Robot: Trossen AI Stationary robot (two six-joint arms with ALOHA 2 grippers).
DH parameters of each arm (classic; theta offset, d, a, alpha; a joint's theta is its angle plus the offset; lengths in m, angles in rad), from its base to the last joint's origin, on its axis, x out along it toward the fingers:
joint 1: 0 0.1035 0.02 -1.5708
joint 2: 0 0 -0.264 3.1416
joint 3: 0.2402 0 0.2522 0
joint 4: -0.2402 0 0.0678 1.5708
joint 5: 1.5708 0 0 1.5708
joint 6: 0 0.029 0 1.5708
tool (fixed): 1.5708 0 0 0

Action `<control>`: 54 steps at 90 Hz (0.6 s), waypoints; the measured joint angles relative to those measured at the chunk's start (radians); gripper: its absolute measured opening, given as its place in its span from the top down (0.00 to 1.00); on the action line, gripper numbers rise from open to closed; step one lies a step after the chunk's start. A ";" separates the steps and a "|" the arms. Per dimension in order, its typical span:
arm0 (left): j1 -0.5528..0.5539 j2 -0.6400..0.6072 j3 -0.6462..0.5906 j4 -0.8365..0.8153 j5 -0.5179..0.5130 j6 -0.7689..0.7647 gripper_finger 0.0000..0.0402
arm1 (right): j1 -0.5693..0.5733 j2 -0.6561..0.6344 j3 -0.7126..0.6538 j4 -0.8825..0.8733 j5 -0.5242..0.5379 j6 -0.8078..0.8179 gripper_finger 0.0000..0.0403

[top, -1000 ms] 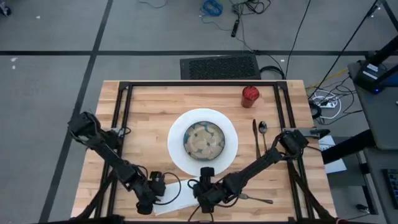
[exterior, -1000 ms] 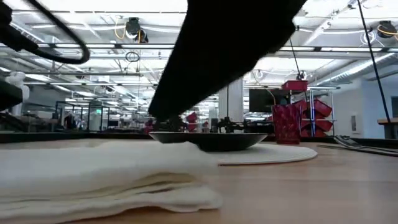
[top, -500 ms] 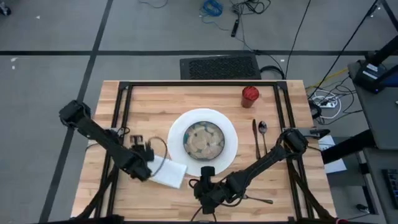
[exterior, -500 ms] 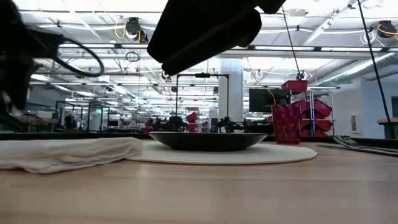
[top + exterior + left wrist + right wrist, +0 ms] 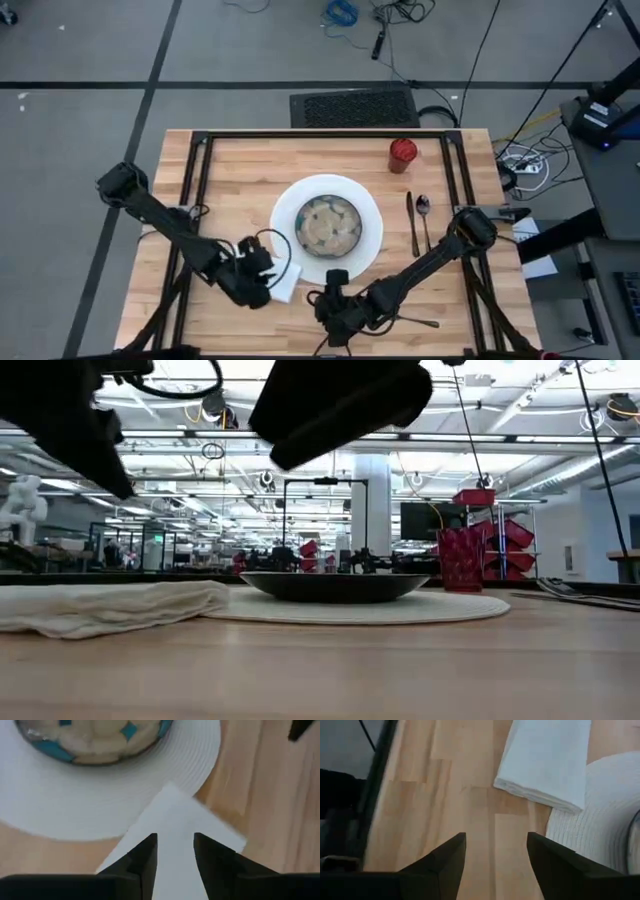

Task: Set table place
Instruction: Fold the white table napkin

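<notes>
1. Two arms work the near edge of the table [image 5: 230,160]; the left gripper [image 5: 175,851], jaws narrowly apart and empty, hovers over the napkin [image 5: 284,283] lying beside the plate [image 5: 372,215].
2. The right gripper [image 5: 496,851], jaws wide and empty, waits nearby; likely next, the fork [image 5: 415,320].

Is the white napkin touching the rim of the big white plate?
Touching. The left wrist view shows a corner of the napkin lying over the rim of the plate, with no wood between them.
</notes>
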 joint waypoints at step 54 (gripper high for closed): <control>-0.095 0.221 0.004 0.105 0.312 -0.023 0.72 | 0.041 -0.081 0.002 -0.064 0.078 0.028 0.51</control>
